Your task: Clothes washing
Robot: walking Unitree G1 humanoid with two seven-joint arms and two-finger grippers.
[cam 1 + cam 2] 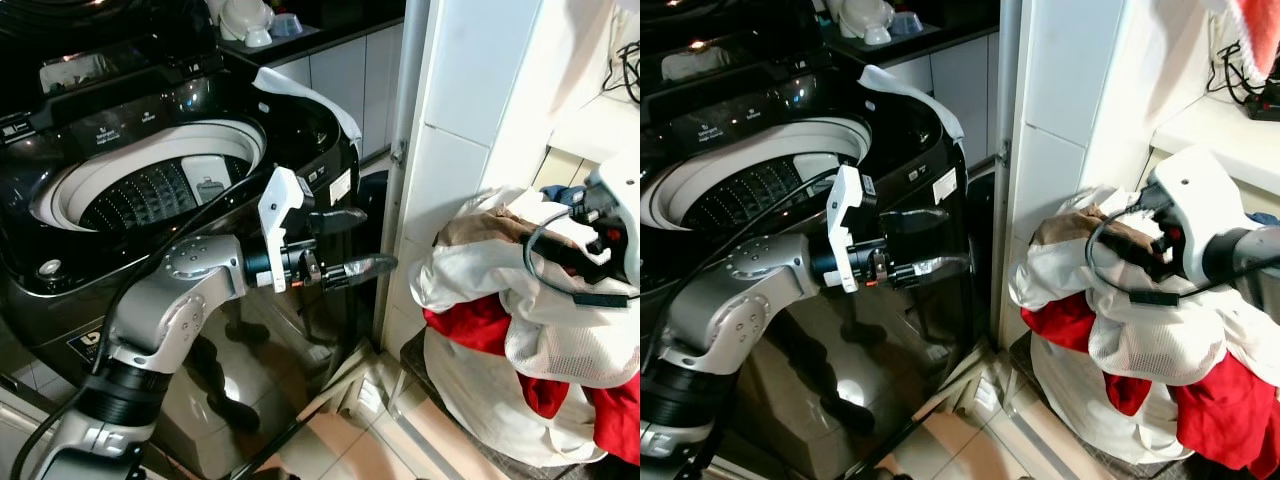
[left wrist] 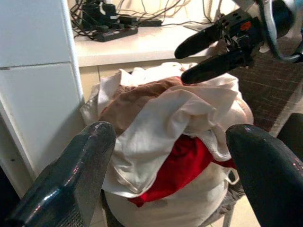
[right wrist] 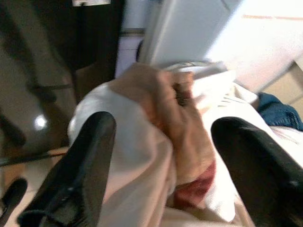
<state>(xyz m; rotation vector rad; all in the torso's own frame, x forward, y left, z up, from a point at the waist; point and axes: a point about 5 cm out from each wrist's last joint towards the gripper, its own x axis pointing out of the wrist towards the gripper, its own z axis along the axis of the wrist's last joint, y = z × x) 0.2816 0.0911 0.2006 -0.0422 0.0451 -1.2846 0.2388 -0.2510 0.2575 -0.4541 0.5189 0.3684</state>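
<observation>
Where tiles (image 1: 400, 440) end, black washer (image 1: 150, 190)

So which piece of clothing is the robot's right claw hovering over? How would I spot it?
Start at the black top-loading washing machine, then look past the white pillar to the heaped white laundry bag. On top, under the open right gripper, lies a crumpled tan-brown garment, the only brown piece among white and red cloth.

Bright light washes out the white wall (image 1: 480, 70) and counter at right. The black washing machine (image 1: 200, 120) sits dim, its glossy front throwing small glare spots and reflections. The right wrist view is motion-blurred; the laundry pile (image 2: 165, 137) in the left wrist view stays fairly sharp, though the near fingers (image 2: 75, 175) are soft.
</observation>
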